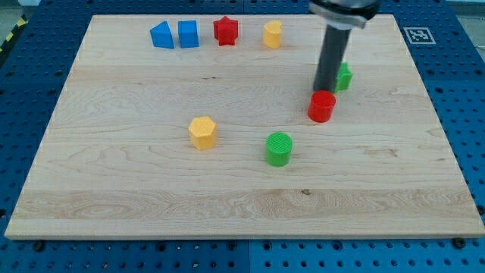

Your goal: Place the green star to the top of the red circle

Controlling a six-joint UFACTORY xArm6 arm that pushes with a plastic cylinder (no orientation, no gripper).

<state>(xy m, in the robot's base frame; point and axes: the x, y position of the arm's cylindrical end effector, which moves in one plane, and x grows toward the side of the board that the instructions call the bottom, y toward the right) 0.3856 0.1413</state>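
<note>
Your arm carried no jaws, only a dark rod gripping nothing. My tip (pixel 326 90) stood just behind the red circle block (pixel 322 106), with the green star block (pixel 343 76), half hidden behind the rod, touching or nearly touching it on the view's right. The star already lay up-right of the circle, so it needed only a small push toward the view's right.

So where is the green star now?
The green star sits at the view's upper right, partly hidden behind my tip, just up-right of the red circle.
</note>
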